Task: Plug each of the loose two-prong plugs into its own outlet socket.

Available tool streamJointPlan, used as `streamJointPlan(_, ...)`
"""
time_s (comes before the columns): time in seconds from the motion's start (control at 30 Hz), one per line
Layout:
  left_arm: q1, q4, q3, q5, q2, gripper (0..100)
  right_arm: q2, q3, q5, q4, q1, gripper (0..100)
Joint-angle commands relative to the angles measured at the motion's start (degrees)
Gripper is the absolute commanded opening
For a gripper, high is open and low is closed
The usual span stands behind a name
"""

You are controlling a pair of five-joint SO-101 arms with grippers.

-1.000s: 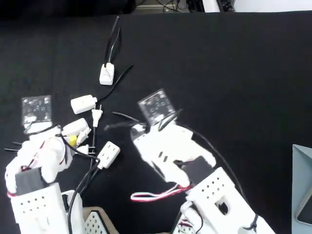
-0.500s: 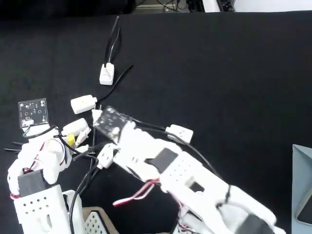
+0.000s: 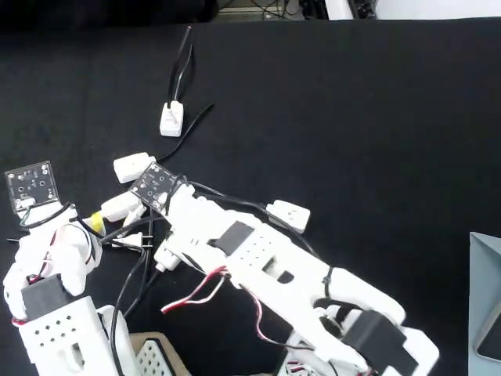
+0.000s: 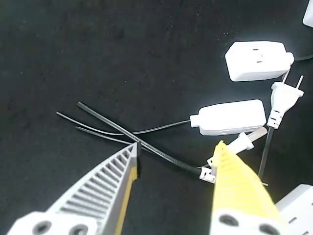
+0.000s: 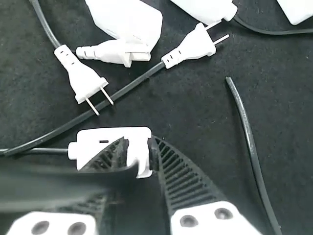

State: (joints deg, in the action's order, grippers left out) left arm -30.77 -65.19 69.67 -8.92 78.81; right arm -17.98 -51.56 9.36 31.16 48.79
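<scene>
Black table — right wrist view shows right tool pinching a plug over an outlet socket — left tool spread.

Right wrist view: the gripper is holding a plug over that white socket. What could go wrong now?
1. The right gripper sits over just one end of the socket, so the socket might twist or slip away.
2. A loose plug and a black cable lie right beside it and could get dragged along.
3. The open left gripper hangs over a loose-ended cable; closing might snag it.
</scene>
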Motion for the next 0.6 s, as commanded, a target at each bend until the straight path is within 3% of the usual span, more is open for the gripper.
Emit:
streamJointPlan(0.0, -0.57, 1.14, -0.22, 0.44, 0.44, 25, 2.68, 4.53, 0.62, -1.05, 0.44, 1.1)
streamJointPlan(0.4, -0.57, 0.7, -0.22, 0.44, 0.35, 25, 4.97, 2.42, 0.7, -1.23, 0.44, 1.1)
streamJointPlan(0.57, -0.57, 0.7, -0.22, 0.44, 0.35, 25, 4.97, -3.91, 0.7, -9.58, 0.44, 1.1)
